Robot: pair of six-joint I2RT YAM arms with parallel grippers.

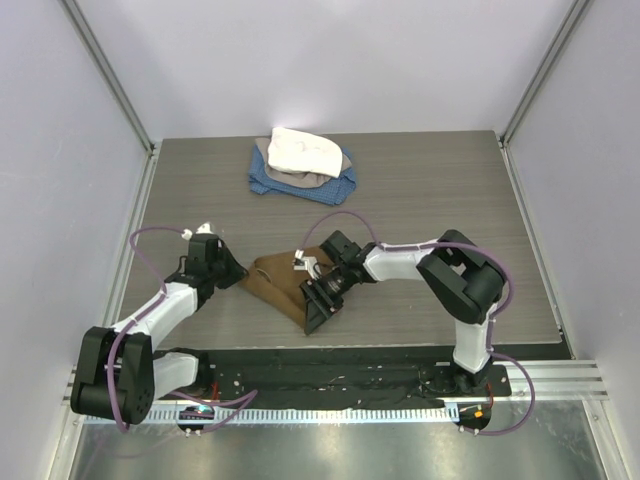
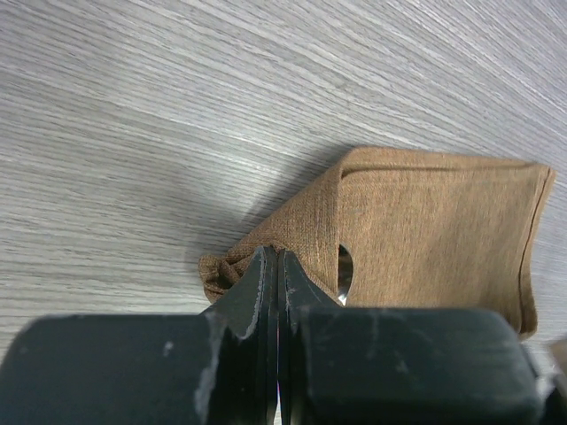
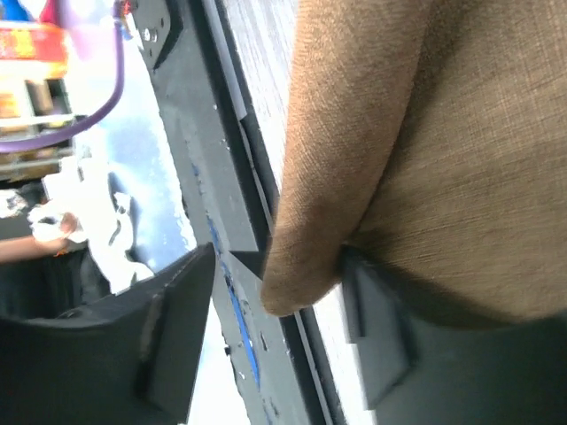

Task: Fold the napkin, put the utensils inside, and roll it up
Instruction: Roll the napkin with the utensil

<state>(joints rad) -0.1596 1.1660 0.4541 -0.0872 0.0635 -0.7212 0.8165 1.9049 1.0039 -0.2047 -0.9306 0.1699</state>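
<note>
The tan-brown napkin (image 1: 280,285) lies folded on the table's near middle. My left gripper (image 1: 236,270) is shut, and its tips (image 2: 276,258) pinch the napkin's (image 2: 425,230) bunched left corner. A sliver of the spoon's shiny bowl (image 2: 344,276) shows in a gap of the fold; the rest of the spoon is hidden. My right gripper (image 1: 322,300) is at the napkin's near right end. Its jaws stand open around a rounded fold of the napkin (image 3: 354,133), which rests against the right finger (image 3: 376,328). The left finger (image 3: 182,319) stands apart from the cloth.
A pile of cloths sits at the back of the table, a white cloth (image 1: 303,150) on top of a blue one (image 1: 268,183). The black rail (image 1: 350,372) along the table's near edge runs just below the right gripper. Walls close in on both sides.
</note>
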